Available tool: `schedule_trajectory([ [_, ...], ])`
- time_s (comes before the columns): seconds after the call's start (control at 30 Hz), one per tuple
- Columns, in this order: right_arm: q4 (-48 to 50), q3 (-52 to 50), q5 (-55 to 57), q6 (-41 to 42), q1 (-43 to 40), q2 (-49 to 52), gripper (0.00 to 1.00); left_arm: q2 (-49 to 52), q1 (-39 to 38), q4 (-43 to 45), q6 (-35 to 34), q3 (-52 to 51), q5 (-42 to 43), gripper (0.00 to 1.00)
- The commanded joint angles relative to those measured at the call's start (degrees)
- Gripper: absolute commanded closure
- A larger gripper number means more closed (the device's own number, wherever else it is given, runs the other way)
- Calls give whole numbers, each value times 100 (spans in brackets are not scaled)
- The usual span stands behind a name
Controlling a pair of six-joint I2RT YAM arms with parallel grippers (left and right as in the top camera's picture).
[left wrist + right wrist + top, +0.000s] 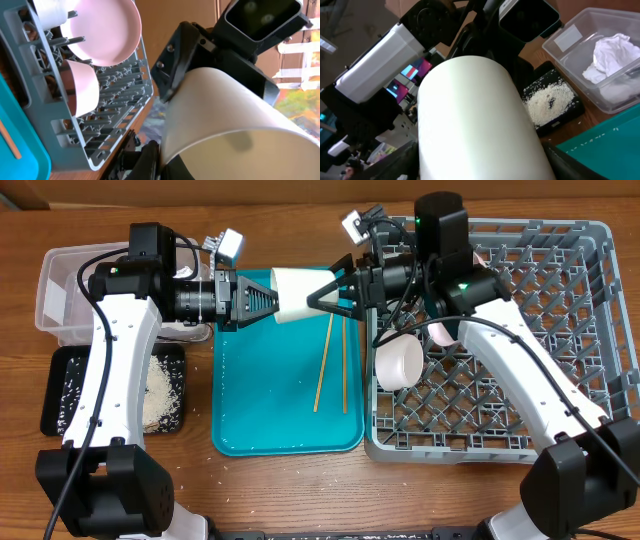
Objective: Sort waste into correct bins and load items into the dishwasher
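A small white cup (297, 292) hangs in the air over the teal tray (270, 405), held between both grippers. My left gripper (268, 300) pinches its rim; the cup's wall and inside fill the left wrist view (220, 115), with the fingers at the rim (165, 160). My right gripper (322, 293) clasps the cup's base end from outside, and in the right wrist view the cup (470, 120) sits between the fingers (475, 167). Two chopsticks (325, 365) lie on the teal tray. The grey dish rack (590, 330) holds a white bowl (400, 360) and a pink plate (105, 30).
The clear tub (55, 290) at far left holds the crumpled napkin (612, 55). The black tray (60, 395) in front of it holds rice grains (165, 395), which also show in the right wrist view (547, 100). Another pale bowl (82, 85) stands in the rack.
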Motion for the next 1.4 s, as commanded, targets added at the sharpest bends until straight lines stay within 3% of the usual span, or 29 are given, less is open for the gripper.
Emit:
schedule_trajectory([
  [0.0,98,0,-234,-31,151,7,34,-33,11,26,22,55,57,95],
  [0.07,116,0,-234,-26,160,7,40,-33,11,33,22,55,33,91],
  [0.23,232,2,-236,9,160,7,44,-33,11,33,22,55,-186,58],
  [0.33,398,11,-321,15,131,4,48,-33,11,31,22,55,-310,43],
  [0.53,566,11,-306,361,-551,-4,48,-33,22,138,22,55,-306,32],
  [0.7,-35,11,424,378,-1460,-4,48,-33,22,166,24,55,-310,29],
  [0.8,-1040,11,1429,350,-1932,-140,48,-33,20,417,22,55,-669,24],
  [0.9,-2564,17,2949,-168,-1985,-680,47,-33,2,837,-85,55,-2273,19],
  [1.0,-3547,22,4109,-162,-1818,-1189,47,-33,-57,1119,-461,52,-3877,18],
  [1.03,-4282,22,4935,-79,-1652,-1576,47,-33,-111,1305,-737,52,-4909,17],
  [1.1,-4988,22,5803,208,-1440,-1932,47,-33,-162,1467,-979,52,-5670,16],
  [1.23,-6102,22,7049,933,-1027,-2319,47,-33,-219,1714,-1073,52,-6144,14],
  [1.37,-7130,4,7473,1541,-553,-2205,47,-33,-216,1856,-1075,52,-6153,14],
])
